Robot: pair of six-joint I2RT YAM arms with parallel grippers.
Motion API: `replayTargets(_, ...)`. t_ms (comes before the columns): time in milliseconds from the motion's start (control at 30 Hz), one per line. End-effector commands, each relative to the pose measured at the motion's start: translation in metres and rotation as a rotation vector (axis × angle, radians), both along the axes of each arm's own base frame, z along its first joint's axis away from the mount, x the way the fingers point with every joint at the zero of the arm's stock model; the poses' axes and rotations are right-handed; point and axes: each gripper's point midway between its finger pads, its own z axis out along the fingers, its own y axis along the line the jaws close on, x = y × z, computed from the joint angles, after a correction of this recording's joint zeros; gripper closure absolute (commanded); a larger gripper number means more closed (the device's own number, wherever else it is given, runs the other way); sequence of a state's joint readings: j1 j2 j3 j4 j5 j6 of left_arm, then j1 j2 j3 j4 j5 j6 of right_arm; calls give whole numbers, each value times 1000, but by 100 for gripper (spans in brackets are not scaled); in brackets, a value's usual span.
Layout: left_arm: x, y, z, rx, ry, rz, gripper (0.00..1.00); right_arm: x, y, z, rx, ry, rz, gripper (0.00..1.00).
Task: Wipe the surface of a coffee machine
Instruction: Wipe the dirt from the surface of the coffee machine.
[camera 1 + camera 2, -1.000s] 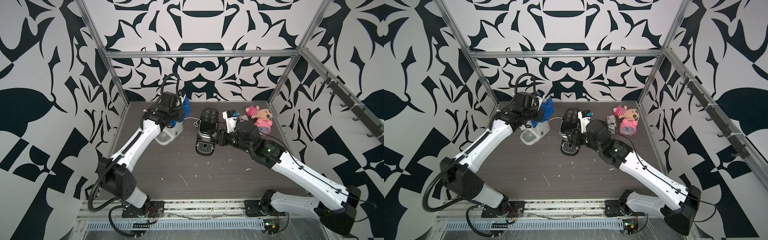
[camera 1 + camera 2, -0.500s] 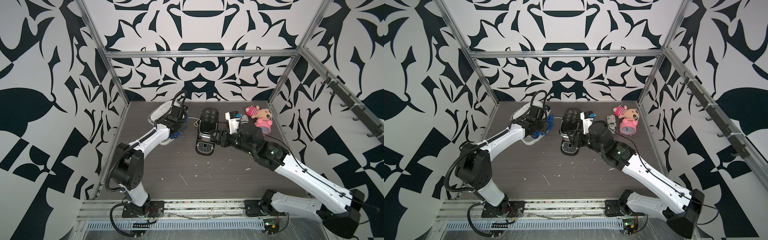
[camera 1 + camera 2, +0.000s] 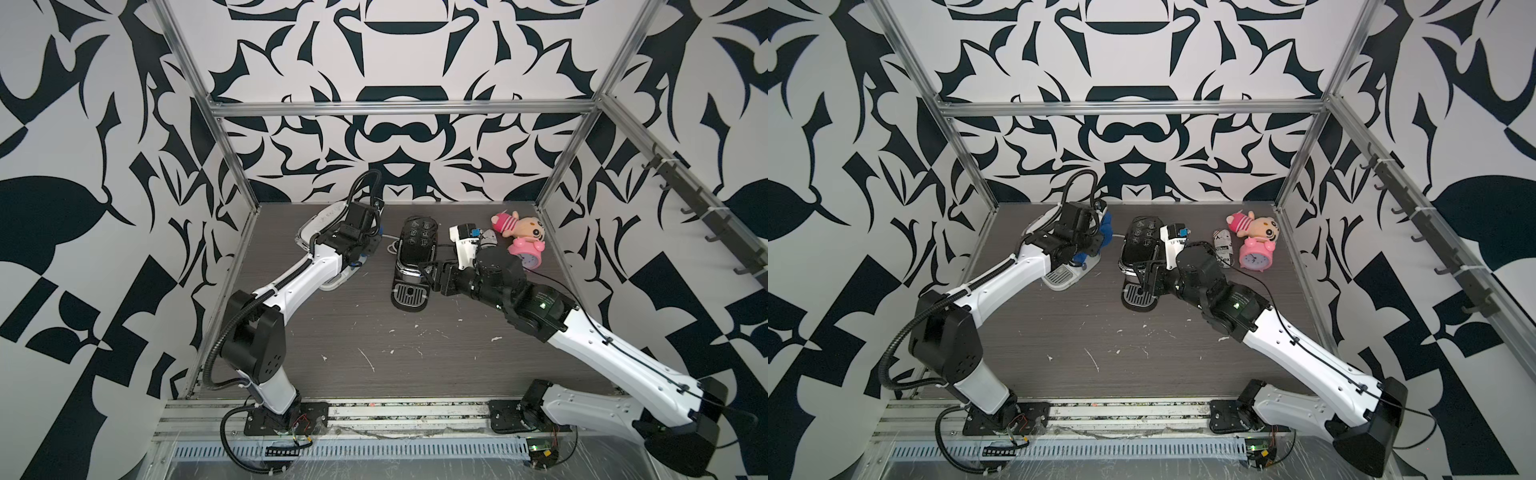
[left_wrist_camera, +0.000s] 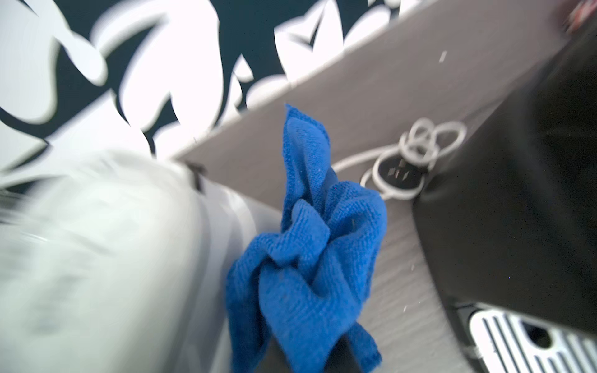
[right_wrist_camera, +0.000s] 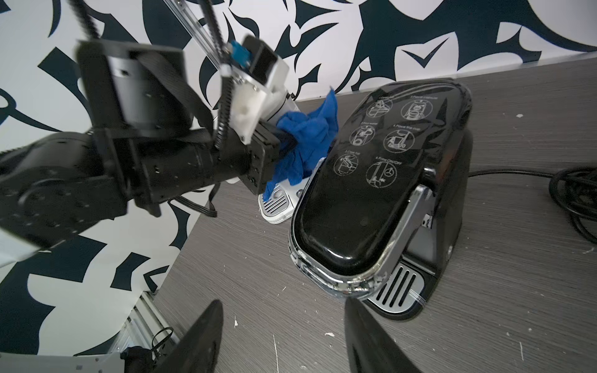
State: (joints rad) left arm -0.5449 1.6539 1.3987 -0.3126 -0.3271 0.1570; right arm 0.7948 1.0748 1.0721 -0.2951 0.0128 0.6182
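Two coffee machines stand at the back of the table: a white coffee machine [image 3: 336,284] on the left, mostly under my left arm, and a black coffee machine [image 3: 415,257] in the middle. My left gripper [image 3: 1090,249] is shut on a bunched blue cloth [image 3: 1106,232], low in the gap between the two machines. In the left wrist view the blue cloth [image 4: 307,258] lies against the white coffee machine [image 4: 97,258] and hides the fingers. My right gripper [image 5: 283,303] is open and empty, just off the front corner of the black coffee machine [image 5: 371,193].
A pink alarm clock [image 3: 525,253], a plush doll [image 3: 519,222] and a small can [image 3: 1223,249] lie at the back right. A coiled white cord [image 4: 420,145] lies between the machines, a black cord [image 5: 575,193] right of the black one. Patterned walls close three sides.
My left arm has dropped from above the white coffee machine, carrying the blue cloth down to its side facing the black machine. The right arm has hardly moved.
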Motion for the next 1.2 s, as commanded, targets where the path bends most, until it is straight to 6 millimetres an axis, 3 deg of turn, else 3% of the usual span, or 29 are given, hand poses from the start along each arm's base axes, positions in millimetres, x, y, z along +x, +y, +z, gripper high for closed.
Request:
replayTargets(0,11,4,-4,47,-31,32,100,2,5,13,38,-26,3,37)
replayTargets(167,12,13,-85,135,92,91,100,0,5,11,42,-13,9,37)
replayTargets(300,6,22,-111,143,102,123,100,-2,2,11,29,-10,7,37)
replayTargets(400,5,25,-117,171,110,126,100,-2,1,12,23,-17,5,37)
replayTargets(500,9,22,-98,169,91,115,100,0,1,15,18,-25,4,36)
replayTargets(733,1,-1,31,-81,-60,33,100,3,6,20,18,-32,12,36)
replayTargets(867,-7,10,97,-184,-158,63,100,4,10,17,27,-19,19,36)
replayTargets(967,0,44,114,-287,-65,160,100,4,14,13,32,-3,32,36)
replayTargets(1167,25,106,94,-638,224,241,100,6,20,9,41,13,43,36)
